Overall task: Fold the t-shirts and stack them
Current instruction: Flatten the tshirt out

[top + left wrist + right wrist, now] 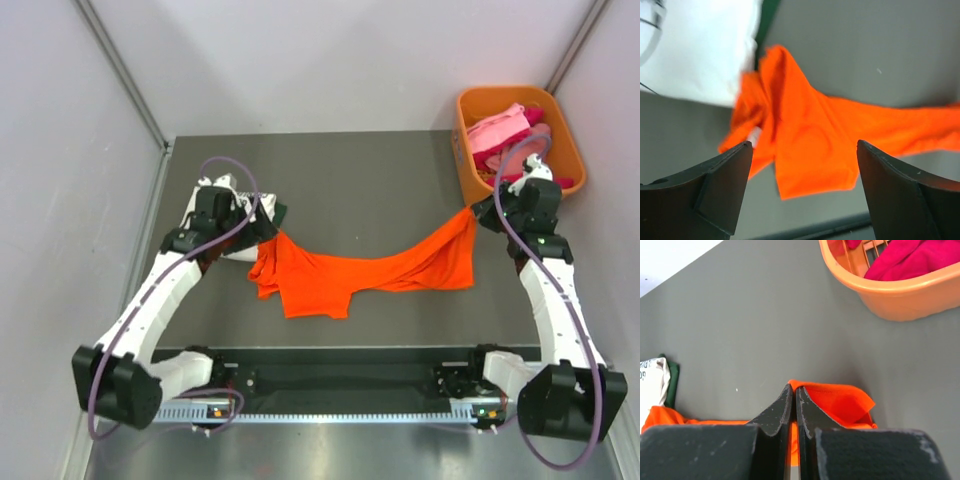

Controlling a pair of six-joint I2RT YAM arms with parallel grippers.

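Here, a plain bright orange cloth t-shirt (360, 270) lies rumpled across the dark grey counter (380, 190). The right end effector (794, 388) is pinched shut on its right corner, near a rigid orange plastic bin (900, 300). The left end effector (803, 150) hangs wide open above the shirt's left side, beside a white cloth t-shirt (700, 50). It should likely grip that corner, then both pull taut.
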